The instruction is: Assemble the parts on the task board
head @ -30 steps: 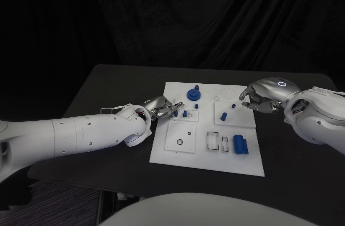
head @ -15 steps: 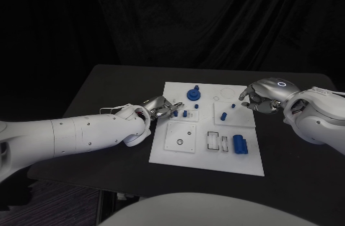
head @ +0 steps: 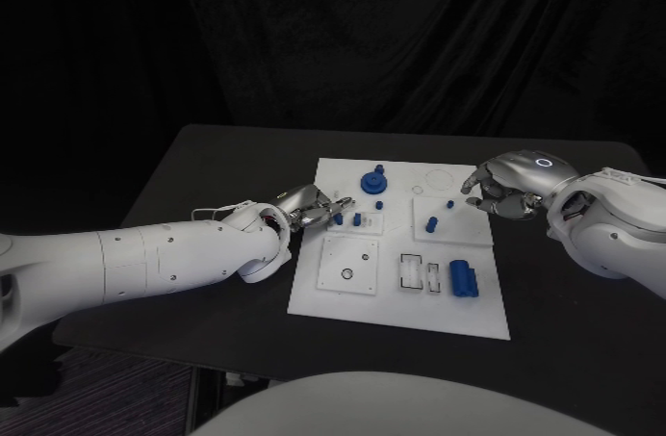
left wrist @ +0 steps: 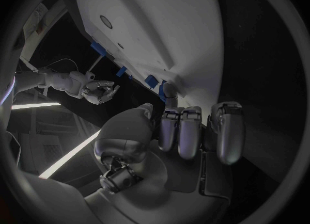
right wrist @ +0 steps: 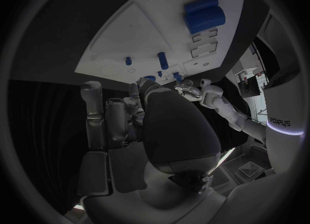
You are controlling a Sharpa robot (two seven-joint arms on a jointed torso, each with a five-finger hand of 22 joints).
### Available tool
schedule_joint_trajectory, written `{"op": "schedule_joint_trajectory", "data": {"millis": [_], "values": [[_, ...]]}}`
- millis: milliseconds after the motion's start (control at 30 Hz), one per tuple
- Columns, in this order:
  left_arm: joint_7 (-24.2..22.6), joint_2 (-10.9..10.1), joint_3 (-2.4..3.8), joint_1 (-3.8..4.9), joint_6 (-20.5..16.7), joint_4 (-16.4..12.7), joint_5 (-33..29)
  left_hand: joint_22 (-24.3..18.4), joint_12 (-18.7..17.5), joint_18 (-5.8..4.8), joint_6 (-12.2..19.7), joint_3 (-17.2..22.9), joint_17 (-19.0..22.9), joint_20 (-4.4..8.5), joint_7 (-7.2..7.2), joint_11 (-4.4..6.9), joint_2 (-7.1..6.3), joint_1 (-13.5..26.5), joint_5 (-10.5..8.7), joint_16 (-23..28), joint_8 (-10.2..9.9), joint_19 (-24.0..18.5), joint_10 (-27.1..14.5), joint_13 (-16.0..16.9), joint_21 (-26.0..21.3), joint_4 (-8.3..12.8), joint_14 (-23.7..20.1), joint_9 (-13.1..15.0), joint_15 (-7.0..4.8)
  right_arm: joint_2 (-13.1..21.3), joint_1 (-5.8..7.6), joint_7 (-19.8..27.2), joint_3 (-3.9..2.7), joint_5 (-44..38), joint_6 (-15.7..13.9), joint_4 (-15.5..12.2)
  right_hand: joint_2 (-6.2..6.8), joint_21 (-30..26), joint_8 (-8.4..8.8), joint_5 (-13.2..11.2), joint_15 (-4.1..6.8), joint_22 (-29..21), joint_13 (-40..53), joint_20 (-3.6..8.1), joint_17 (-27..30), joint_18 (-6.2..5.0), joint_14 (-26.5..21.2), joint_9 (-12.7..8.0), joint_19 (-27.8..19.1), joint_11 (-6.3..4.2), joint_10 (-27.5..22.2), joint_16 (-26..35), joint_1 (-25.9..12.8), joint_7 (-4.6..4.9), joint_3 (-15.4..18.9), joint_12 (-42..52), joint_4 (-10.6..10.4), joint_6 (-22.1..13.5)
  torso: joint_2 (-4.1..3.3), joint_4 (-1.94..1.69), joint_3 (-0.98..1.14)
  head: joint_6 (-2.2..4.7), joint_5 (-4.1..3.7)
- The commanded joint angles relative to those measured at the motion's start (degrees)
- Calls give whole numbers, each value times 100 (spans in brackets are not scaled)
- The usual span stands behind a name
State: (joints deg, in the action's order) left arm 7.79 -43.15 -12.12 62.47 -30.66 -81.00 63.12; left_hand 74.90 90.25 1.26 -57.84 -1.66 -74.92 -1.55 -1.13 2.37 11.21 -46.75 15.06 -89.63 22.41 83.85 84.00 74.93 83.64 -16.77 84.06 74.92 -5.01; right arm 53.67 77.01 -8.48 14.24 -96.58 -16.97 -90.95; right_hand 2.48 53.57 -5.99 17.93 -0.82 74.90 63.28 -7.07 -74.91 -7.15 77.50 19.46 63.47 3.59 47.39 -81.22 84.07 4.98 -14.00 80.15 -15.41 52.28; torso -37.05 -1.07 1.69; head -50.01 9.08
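Observation:
The white task board (head: 396, 306) lies mid-table, also in the wrist views (left wrist: 161, 22) (right wrist: 155, 33). On it stand a round blue part (head: 373, 181), small blue pegs (head: 348, 219) near its left edge, a peg (head: 432, 224) and a tiny peg (head: 451, 205) on the right, and two blue cylinders (head: 465, 277) (right wrist: 205, 12). My left hand (head: 313, 205) (left wrist: 174, 136) hovers at the board's left edge beside the small pegs, fingers curled, one fingertip reaching toward the board. My right hand (head: 502, 188) (right wrist: 142, 131) hangs over the board's far right corner, fingers curled in, nothing seen in it.
The black table (head: 208, 166) stretches wide to the left of the board and about as wide to its right. Rectangular slots (head: 421, 272) and a square plate with a ring (head: 347, 268) sit on the board's near half.

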Motion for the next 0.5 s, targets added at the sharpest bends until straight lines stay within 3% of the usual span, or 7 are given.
{"op": "schedule_joint_trajectory", "data": {"millis": [33,100,200,500], "values": [[-53,4,3,-13,65,-6,-30,1285,-25,44,64,-101,-1508,44,15,38,-66,-192,277,-37,14,269,600,1507,-23,6,594,152,-37,3,-15,-90,-4,-12,11,0,-8,-14,17,29,1,431,9,-14,-246,-89,15,-6,-24,7,45,-8,53,25,-39,-30,-2,17,3,-4,1,1,-2],[1,1,3,-13,157,-4,-29,1268,-25,57,177,-129,-1508,36,-2,25,-285,-543,385,-37,-24,239,600,1507,-76,23,594,148,-27,3,-16,-91,-4,-12,11,0,-8,-14,17,29,1,431,9,-14,-246,-89,15,-6,-24,7,45,-8,53,25,-39,-30,-2,17,2,-5,0,1,1],[47,-2,3,-13,240,-1,-29,1265,-25,59,242,-145,-1508,24,-19,11,-427,-778,542,-37,-49,232,600,1507,-86,24,594,147,-14,2,-18,-90,-4,-12,11,-1,-8,-14,17,29,1,431,9,-14,-246,-89,15,-6,-24,7,45,-8,53,25,-39,-30,-2,17,4,-5,0,1,5],[201,2,3,-13,434,12,-29,1267,-25,58,274,50,-1508,22,-7,18,-611,-1395,911,-37,-58,234,600,1507,-79,62,594,147,-18,9,-20,-92,-4,-12,21,-6,2,-25,19,29,1,428,2,-14,-243,-91,15,-8,-26,7,39,-8,52,29,-38,-32,-3,17,3,-8,2,1,3]]}}
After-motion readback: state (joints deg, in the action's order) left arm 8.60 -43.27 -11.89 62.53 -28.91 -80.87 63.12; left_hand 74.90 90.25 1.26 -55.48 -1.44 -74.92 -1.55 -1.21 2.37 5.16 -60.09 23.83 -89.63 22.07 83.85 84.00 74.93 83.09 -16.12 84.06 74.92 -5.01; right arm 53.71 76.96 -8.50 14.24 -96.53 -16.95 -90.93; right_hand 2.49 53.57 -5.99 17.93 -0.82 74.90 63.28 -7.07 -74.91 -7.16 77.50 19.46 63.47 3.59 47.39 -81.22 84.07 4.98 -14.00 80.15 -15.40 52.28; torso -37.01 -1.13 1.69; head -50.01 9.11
